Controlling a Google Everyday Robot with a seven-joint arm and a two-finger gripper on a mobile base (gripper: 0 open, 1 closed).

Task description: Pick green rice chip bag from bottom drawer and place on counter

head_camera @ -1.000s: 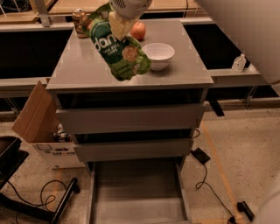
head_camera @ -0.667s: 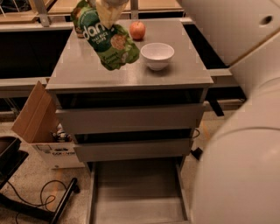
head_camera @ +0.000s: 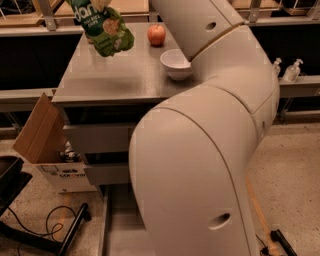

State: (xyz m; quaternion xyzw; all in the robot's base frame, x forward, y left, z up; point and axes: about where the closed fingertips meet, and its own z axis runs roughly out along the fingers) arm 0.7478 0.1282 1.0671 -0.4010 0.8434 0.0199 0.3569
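The green rice chip bag hangs in the air above the back left part of the counter. My gripper is at the top edge of the view, shut on the bag's top, and mostly cut off. My big white arm fills the middle and right of the view. The bottom drawer is pulled open below the cabinet. Only a strip of it shows to the left of the arm.
A red apple and a white bowl stand on the counter to the right of the bag. A cardboard box leans at the cabinet's left. Pump bottles stand on a ledge at the right. Cables lie on the floor at the lower left.
The bag has risen and moved left and back over the counter with the gripper. The arm has swung in front of the camera and now hides the right part of the drawers and the cabinet.
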